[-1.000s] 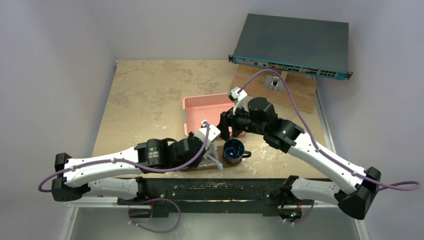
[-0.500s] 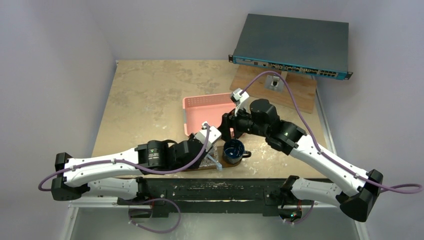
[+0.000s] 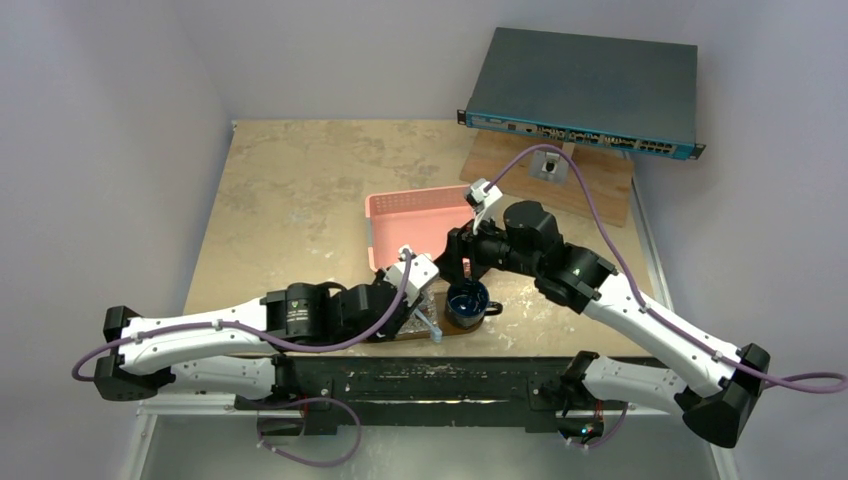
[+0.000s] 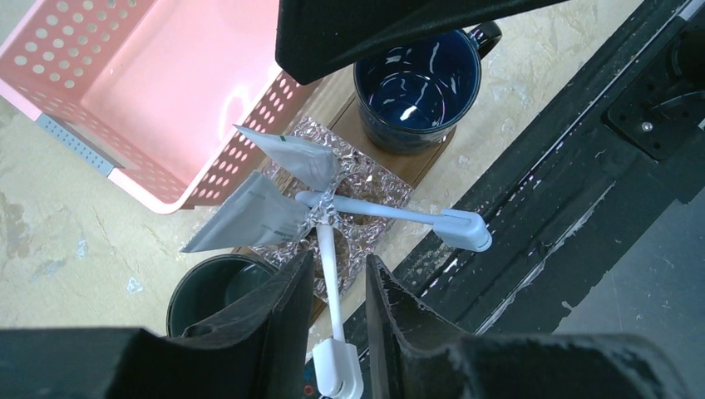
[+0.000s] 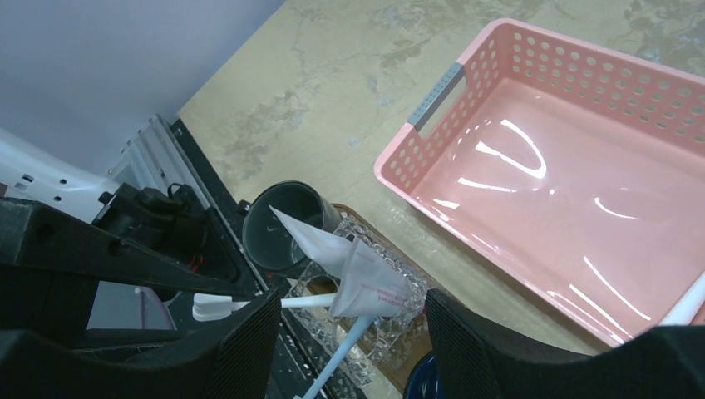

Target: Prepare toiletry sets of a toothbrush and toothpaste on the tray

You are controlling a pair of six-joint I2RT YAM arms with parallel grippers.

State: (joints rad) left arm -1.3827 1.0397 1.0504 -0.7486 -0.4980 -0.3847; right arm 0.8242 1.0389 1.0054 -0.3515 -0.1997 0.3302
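On the brown tray [image 4: 421, 163] stands a clear glass holder [image 4: 370, 187] with two toothpaste tubes [image 4: 298, 156] [image 4: 249, 218] and two toothbrushes in it. One toothbrush [image 4: 391, 214] leans right. The other toothbrush [image 4: 331, 287] leans toward me between the fingers of my left gripper [image 4: 339, 263], which stand slightly open with a gap on each side of the handle. My right gripper [image 5: 351, 316] hangs wide open above the holder, with the tubes [image 5: 378, 287] and brushes [image 5: 249, 305] below it and nothing held. From above, my left gripper [image 3: 424, 305] and right gripper [image 3: 458, 268] crowd over the tray [image 3: 455, 331].
A pink perforated basket [image 3: 410, 215] sits just behind the tray, with a white stick [image 5: 690, 303] at its corner. A blue mug [image 4: 416, 83] and a dark green mug [image 4: 212, 291] stand on the tray's ends. A network switch [image 3: 585, 85] rests on a wooden board [image 3: 600, 185] at the back right.
My left gripper's jaws have parted off the toothbrush handle, and the left arm has drawn back a little. The right arm has shifted slightly to the right.
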